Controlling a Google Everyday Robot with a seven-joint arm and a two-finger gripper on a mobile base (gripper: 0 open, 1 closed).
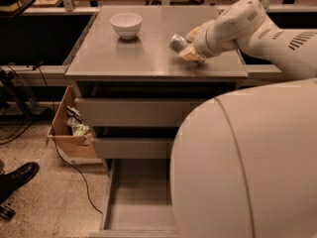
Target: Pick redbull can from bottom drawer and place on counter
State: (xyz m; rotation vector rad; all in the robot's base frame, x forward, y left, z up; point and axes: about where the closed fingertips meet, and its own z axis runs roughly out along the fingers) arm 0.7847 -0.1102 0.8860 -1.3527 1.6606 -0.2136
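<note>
The redbull can (177,42) is a small silvery can tilted over the right part of the counter (143,58), at or just above its surface. My gripper (184,47) is partly open around the can, with its yellowish fingers (190,54) wrapped around it from the right. The white arm reaches in from the right. The bottom drawer (136,202) stands pulled open at the foot of the cabinet, with a bare floor. Its right part is hidden by my arm.
A white bowl (126,24) stands on the counter's back left. A bulky white arm segment (247,167) fills the lower right. Two closed drawers (129,112) sit above the open one. A cardboard box (72,133), cables and a shoe (17,177) are at the left.
</note>
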